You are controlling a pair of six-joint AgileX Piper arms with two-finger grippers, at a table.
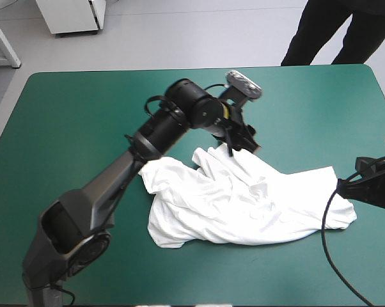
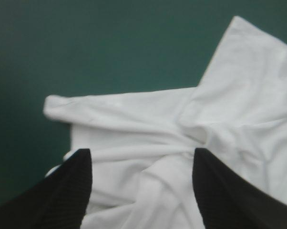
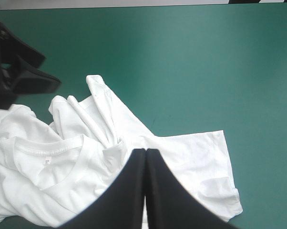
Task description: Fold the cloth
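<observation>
One white T-shirt (image 1: 243,198) lies crumpled and partly spread on the teal-green cover (image 1: 84,128), near the table's middle. The left gripper (image 2: 141,157) leans down over its far edge, arm bent at the elbow. Its black fingers (image 2: 72,191) stand apart, with wrinkled cloth between and ahead of them. The right gripper (image 3: 146,151) hangs over the right end, fingers pressed together in one point, a sleeve (image 3: 205,162) just beside it.

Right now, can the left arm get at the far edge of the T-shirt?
Probably yes. The left gripper sits over that edge of the T-shirt, its fingers open with cloth between them, and nothing lies on top.
</observation>
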